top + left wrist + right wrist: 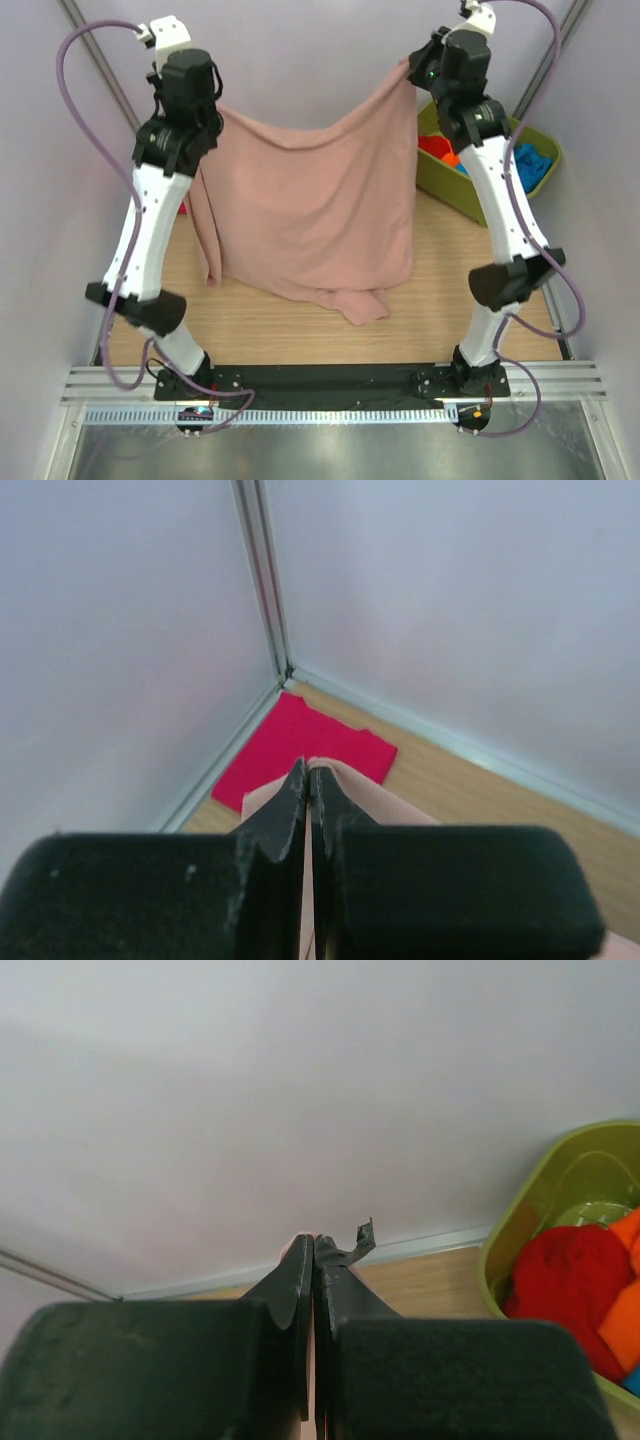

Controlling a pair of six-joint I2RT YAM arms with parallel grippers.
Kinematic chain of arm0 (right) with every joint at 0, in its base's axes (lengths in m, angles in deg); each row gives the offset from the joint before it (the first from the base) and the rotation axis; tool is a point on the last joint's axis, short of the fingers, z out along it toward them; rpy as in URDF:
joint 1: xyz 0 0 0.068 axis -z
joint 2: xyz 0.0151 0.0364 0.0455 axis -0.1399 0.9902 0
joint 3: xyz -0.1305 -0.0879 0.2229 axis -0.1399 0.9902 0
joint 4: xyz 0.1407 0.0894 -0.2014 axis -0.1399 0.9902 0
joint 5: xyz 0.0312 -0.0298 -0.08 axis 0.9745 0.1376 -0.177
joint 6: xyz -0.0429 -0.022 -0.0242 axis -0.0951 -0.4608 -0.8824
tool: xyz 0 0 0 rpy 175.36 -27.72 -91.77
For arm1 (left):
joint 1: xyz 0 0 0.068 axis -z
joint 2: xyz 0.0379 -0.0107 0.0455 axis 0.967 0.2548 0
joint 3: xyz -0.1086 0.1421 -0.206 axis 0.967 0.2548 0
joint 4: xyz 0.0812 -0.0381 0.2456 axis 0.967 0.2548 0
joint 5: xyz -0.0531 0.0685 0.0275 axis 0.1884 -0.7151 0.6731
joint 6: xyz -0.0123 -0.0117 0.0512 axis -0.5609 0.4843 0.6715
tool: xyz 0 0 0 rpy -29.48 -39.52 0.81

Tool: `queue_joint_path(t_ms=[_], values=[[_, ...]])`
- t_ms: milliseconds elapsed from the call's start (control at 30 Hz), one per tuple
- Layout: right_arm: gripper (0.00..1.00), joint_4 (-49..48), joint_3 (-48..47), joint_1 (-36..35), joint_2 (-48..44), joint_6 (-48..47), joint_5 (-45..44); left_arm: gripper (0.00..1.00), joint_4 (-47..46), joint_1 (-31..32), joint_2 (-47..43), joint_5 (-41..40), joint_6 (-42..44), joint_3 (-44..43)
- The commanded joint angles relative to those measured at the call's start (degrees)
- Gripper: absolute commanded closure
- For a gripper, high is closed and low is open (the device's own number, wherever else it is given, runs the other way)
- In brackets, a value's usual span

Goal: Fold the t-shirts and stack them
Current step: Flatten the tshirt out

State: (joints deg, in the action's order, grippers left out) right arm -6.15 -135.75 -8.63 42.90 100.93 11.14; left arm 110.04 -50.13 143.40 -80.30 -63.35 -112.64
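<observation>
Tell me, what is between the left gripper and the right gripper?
The dusty-pink t-shirt hangs between the left gripper and the right gripper, its top edge sagging. The top external view shows it.

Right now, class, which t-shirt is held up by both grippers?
The dusty-pink t-shirt, hanging between the left gripper and right gripper. The magenta t-shirt lies flat; red, orange and blue ones sit in the tub.

Lab test booth: blank pale walls [300,50], aluminium mounting rail [560,378], wooden tabletop [280,330].
</observation>
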Motion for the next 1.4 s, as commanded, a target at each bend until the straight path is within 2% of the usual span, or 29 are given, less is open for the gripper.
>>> queue_joint_path(t_ms=[0,33,67,100,133,233,333,433,500,567,600,700,733,833,967,1133,1233,1367], values=[[0.99,-8.75,-13.91,0.32,4.43,-1.77,1.37,1.00,5.86,-8.47,6.85,12.01,-8.08,-17.10],[0.99,-8.40,-20.91,0.49,7.33,-1.69,1.36,1.00,7.09,-9.10,9.48,12.89,-8.18,-21.11],[0.99,-8.91,-23.51,0.84,7.88,-1.60,1.62,1.00,6.15,-9.19,9.25,12.90,-7.49,-24.02],[0.99,-10.05,-25.01,0.93,7.71,-1.77,1.54,1.00,3.88,-9.28,8.03,13.86,-6.17,-22.66],[0.99,-11.37,-24.77,1.02,5.18,-1.86,1.19,1.00,-1.19,-9.28,5.93,14.39,-5.99,-20.47],[0.99,-15.42,-19.34,1.11,-0.27,-0.72,0.92,1.00,-5.98,-9.19,-1.64,15.36,-7.99,-14.75],[0.99,-15.25,-14.94,1.02,-7.92,-1.07,1.18,1.00,-3.90,-9.19,-7.18,15.71,-9.06,-12.20],[0.99,-9.99,-14.22,1.02,-13.55,-2.91,1.27,1.00,-1.26,-9.20,-13.50,16.06,-10.20,-8.77],[0.99,-6.12,-11.86,1.02,-19.06,-3.44,1.45,1.00,-0.54,-9.20,-19.54,18.08,-12.04,-2.45],[0.99,-2.44,-5.28,1.02,-23.65,-3.53,2.32,1.00,-0.37,-9.19,-23.69,20.97,-13.88,5.69],[0.99,-2.07,-2.21,1.02,-28.98,-3.27,3.28,1.00,-0.37,-9.19,-25.89,21.86,-14.50,8.97],[0.99,-0.31,15.60,1.02,-37.26,-3.09,5.32,1.00,1.12,-9.19,-33.45,24.68,-15.82,19.41],[0.99,0.48,18.62,1.02,-41.82,-2.74,4.53,1.00,1.82,-9.19,-36.52,24.59,-16.18,21.46],[0.99,5.65,25.33,1.11,-47.99,-2.56,2.77,1.00,5.25,-9.28,-41.53,22.49,-17.06,27.18],[0.99,13.91,22.45,1.02,-49.25,-3.79,-0.04,1.00,8.50,-9.20,-43.40,19.50,-16.89,25.62],[0.99,19.64,7.77,1.11,-42.58,-5.99,-0.93,1.00,12.38,-9.19,-38.23,20.28,-15.83,12.29],[0.99,17.28,6.44,1.02,-39.67,-7.30,-0.31,1.00,11.51,-9.19,-34.10,22.30,-14.69,9.27],[0.99,9.48,8.54,1.02,-34.49,-8.89,2.14,1.00,7.38,-9.19,-28.48,22.66,-12.14,10.66]])
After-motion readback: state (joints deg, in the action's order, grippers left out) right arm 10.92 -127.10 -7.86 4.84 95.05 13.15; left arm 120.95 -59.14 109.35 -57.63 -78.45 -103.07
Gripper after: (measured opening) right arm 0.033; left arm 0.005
